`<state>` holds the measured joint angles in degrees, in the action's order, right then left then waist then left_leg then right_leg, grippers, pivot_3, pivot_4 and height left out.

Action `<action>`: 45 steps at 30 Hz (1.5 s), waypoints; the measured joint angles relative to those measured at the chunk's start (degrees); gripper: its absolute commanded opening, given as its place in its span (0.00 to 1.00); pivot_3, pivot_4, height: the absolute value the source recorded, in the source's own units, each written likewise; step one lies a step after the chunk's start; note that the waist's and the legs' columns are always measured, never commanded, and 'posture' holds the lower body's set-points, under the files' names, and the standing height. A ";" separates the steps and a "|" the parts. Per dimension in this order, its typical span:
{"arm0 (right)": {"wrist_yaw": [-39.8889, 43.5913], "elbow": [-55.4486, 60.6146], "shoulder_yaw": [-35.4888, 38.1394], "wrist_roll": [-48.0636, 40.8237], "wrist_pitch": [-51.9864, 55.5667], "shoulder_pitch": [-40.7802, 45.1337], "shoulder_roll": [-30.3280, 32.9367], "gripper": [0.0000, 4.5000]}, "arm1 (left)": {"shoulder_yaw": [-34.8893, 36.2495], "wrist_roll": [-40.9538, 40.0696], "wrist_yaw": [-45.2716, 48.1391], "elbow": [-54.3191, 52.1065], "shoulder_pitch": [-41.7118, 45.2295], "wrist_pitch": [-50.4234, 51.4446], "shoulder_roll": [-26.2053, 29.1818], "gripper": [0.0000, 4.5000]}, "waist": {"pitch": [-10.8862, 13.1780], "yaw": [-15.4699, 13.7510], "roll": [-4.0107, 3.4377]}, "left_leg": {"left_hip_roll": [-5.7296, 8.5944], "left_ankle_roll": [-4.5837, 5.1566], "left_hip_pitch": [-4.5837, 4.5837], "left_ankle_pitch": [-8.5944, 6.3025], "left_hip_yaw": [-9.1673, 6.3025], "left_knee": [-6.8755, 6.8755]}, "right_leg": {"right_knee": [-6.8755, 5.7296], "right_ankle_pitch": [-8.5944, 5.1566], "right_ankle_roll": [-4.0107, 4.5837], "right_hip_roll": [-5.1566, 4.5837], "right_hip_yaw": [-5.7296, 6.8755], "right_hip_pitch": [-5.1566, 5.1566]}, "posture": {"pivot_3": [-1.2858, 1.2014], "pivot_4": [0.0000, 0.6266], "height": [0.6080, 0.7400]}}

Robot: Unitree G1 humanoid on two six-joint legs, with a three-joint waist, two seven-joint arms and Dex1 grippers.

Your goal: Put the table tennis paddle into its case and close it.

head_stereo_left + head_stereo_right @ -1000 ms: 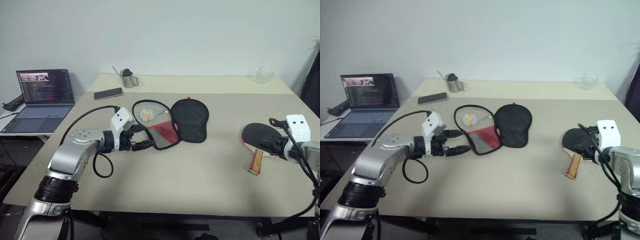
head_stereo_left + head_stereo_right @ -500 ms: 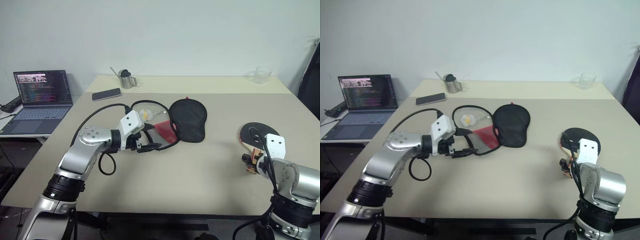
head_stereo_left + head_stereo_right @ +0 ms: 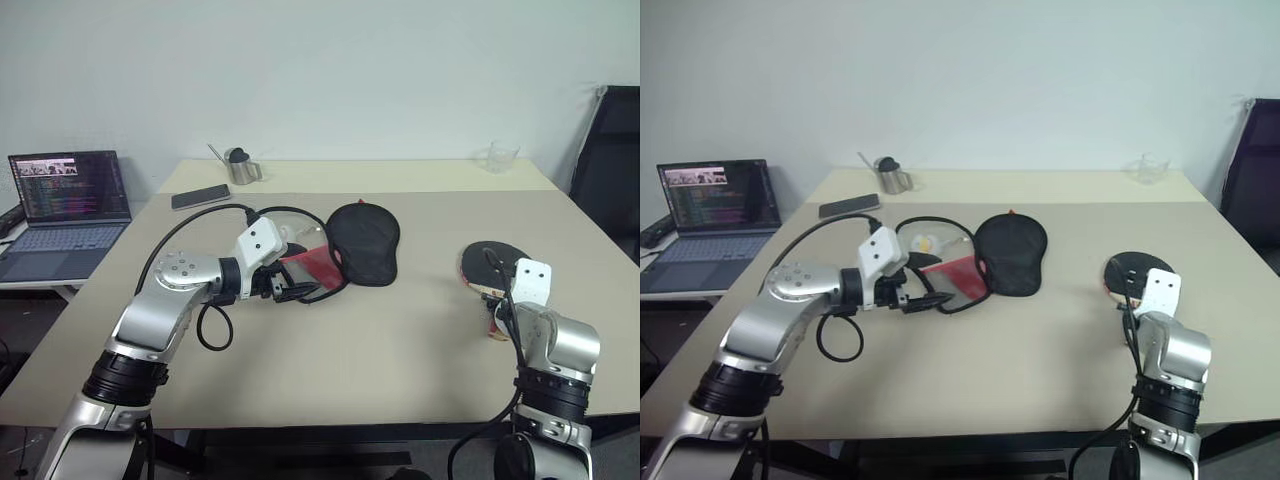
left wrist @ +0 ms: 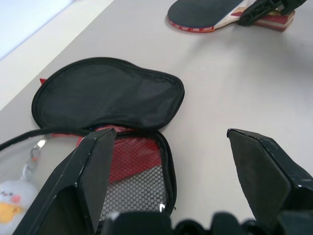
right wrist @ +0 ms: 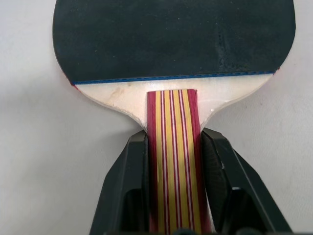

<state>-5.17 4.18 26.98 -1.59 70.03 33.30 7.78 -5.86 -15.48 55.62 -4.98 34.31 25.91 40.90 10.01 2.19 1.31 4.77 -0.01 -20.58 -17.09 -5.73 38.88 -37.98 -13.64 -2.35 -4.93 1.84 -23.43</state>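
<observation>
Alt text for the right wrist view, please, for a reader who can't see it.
The right gripper has its two black fingers closed on the striped handle of the table tennis paddle, which lies flat on the pale table, black rubber face up.

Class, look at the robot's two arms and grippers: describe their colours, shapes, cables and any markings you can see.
Both arms have rounded silver-grey metal shells with black ribbed rings at the joints. Each wrist carries a white boxy block with small dark dots. The left gripper and right gripper each have two chunky, angular black fingers. A black cable loops from the left arm; thinner black wires run along the right arm.
</observation>
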 measured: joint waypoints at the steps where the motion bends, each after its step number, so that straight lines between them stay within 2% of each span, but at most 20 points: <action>1: -0.07 -0.06 -0.04 -0.08 -0.02 0.08 0.00 0.24 | 0.44 0.01 -0.07 -0.01 -0.12 0.00 0.37 0.89 | 0.00 0.01 0.00 | -0.08 0.00 0.00 0.00 0.05 0.00 | 0.00 0.03 0.05 0.06 -0.01 -0.01 | 0.52 0.24 1.00; 6: -0.23 -0.62 0.13 -0.81 1.67 2.86 -0.09 0.24 | 4.16 -0.14 -0.03 0.45 -0.97 -0.05 3.25 0.89 | 0.13 0.07 -0.20 | -0.34 -0.03 -0.11 0.01 0.28 -0.04 | -0.06 0.13 0.22 0.33 -0.17 -0.31 | 0.52 0.24 1.00; 8: -0.31 -0.65 0.53 -1.98 2.78 6.27 -1.13 0.24 | 5.94 -0.44 0.21 1.50 -1.18 -0.07 4.82 0.89 | 0.20 0.22 -0.32 | -0.41 -0.05 -0.30 0.03 0.53 -0.10 | -0.21 0.17 0.30 0.44 -0.51 -0.73 | 0.52 0.24 1.00; 12: 0.08 -1.21 -2.06 -3.24 2.79 14.38 -1.65 0.24 | 9.63 -1.12 0.28 3.79 -1.39 -0.27 7.46 0.89 | 0.25 0.31 -0.37 | -0.58 -0.10 -0.31 0.04 0.80 -0.24 | -0.15 0.21 0.36 0.63 -0.75 -0.92 | 0.52 0.24 1.00; 16: -0.14 -9.15 -4.59 -4.14 -3.23 24.54 -4.27 0.24 | 13.40 -1.10 1.09 5.09 -6.28 -0.81 11.57 0.89 | 0.25 1.14 -0.37 | -0.59 -0.27 -0.27 0.11 1.27 -0.73 | 0.00 0.21 0.36 0.63 -1.21 -1.23 | 0.52 0.24 1.00; 19: -0.14 -16.25 -6.32 -4.45 -8.82 28.82 -7.84 0.24 | 14.11 -1.27 1.06 4.98 -7.95 -0.87 11.52 0.89 | 0.23 1.09 -0.34 | -0.69 -0.30 -0.35 0.13 1.28 -0.91 | 0.08 0.21 0.37 0.64 -1.20 -1.38 | 0.52 0.24 1.00; 23: 0.24 -28.98 -9.46 -5.48 -16.47 30.40 -12.90 0.24 | 15.02 -2.43 0.05 1.81 -10.74 -0.01 11.34 0.89 | 0.22 1.14 -0.32 | -0.70 -0.34 -0.84 0.13 1.40 -0.88 | 0.06 0.22 0.38 0.61 -1.28 -1.90 | 0.52 0.24 1.00; 27: 0.07 -38.63 -10.46 -6.29 -22.11 31.32 -15.05 0.24 | 15.94 -2.74 -0.94 -1.11 -14.68 1.22 11.34 0.89 | 0.22 1.08 -0.32 | -0.69 -0.37 -1.34 0.14 1.38 -0.79 | 0.04 0.22 0.39 0.59 -1.23 -2.31 | 0.52 0.24 1.00; 33: 0.28 -48.50 -11.27 -6.33 -30.45 35.57 -15.20 0.24 | 18.86 -4.86 -3.06 -6.82 -18.30 3.79 11.28 0.89 | 0.22 1.23 -0.31 | -0.71 -0.37 -1.36 0.14 1.40 -0.81 | 0.02 0.22 0.39 0.60 -1.25 -2.38 | 0.52 0.24 1.00; 45: 1.32 -65.38 -13.05 -6.23 -42.35 38.00 -15.29 0.24 | 22.97 -7.82 -6.30 -14.92 -23.88 9.31 11.63 0.89 | 0.22 1.67 -0.31 | -0.76 -0.39 -1.34 0.15 1.46 -0.81 | -0.01 0.23 0.40 0.64 -1.28 -2.37 | 0.52 0.24 1.00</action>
<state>-3.85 -61.20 13.93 -7.82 27.68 71.30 -7.51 17.12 -23.30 49.32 -19.90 10.44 35.22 52.54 10.24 3.86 1.00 4.01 -0.40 -21.92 -16.93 -4.28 38.07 -37.99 -13.41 -1.95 -4.29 0.56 -25.79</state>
